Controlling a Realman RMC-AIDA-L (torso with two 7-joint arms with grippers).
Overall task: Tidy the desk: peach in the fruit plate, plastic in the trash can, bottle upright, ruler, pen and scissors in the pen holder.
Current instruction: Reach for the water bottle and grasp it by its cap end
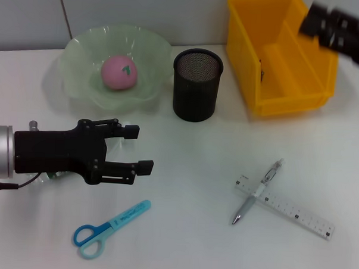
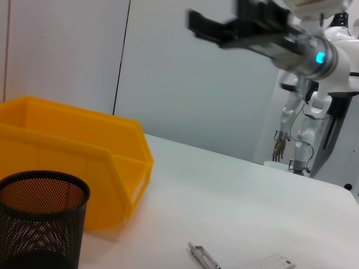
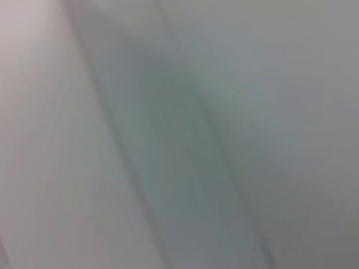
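White table (image 1: 181, 242); left claw (image 1: 134, 149) open above scissors (image 1: 107, 226)

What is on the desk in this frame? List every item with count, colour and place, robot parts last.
plate: 1, pale green, far left of the desk.
peach: 1, pink, in the plate.
pen holder: 1, black mesh, upright between plate and bin.
bin: 1, yellow, far right.
scissors: 1, blue, flat at the near left.
pen: 1, grey and clear, lying across the ruler at the near right.
ruler: 1, white, flat under the pen.
left gripper: 1, black, open, above the desk between plate and scissors.
right gripper: 1, black, above the bin's far right corner.
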